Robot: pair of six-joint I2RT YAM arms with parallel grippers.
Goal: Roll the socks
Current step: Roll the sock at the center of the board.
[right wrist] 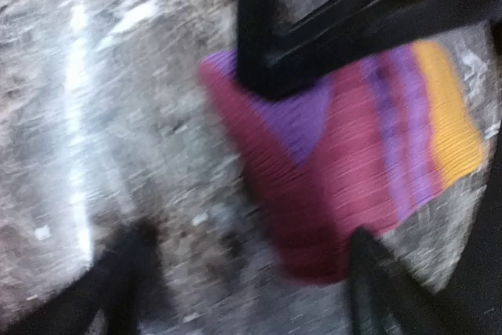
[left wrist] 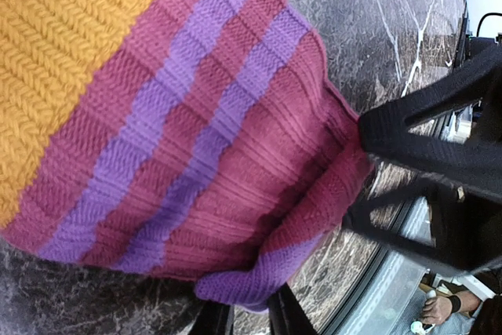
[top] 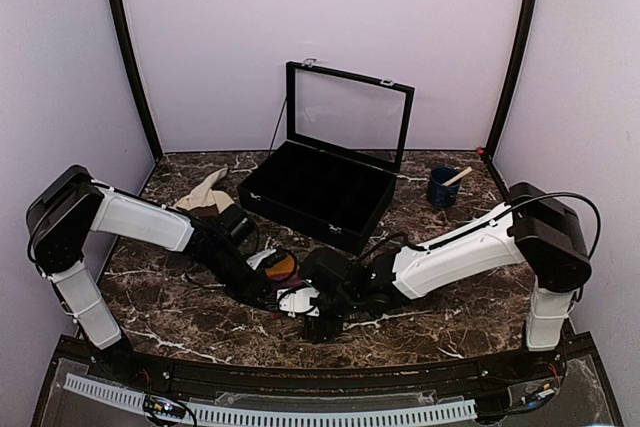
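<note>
The magenta-pink sock [left wrist: 196,139], with purple stripes and an orange end, lies on the marble table and fills the left wrist view. Its purple cuff corner is between the fingers of my left gripper [left wrist: 249,307], which is closing on it. From above, the sock [top: 281,267] shows between both arms at the table's front middle. My right gripper [right wrist: 251,284] is open, its fingers [right wrist: 376,280] wide apart, with the sock's [right wrist: 345,162] pink edge just ahead of them; this view is blurred. The cream-beige sock [top: 205,191] lies at the back left, apart from both grippers.
An open black case [top: 315,195] with a raised glass lid stands at the back middle. A blue cup [top: 442,187] with a stick in it sits at the back right. White walls close off the table's sides and back.
</note>
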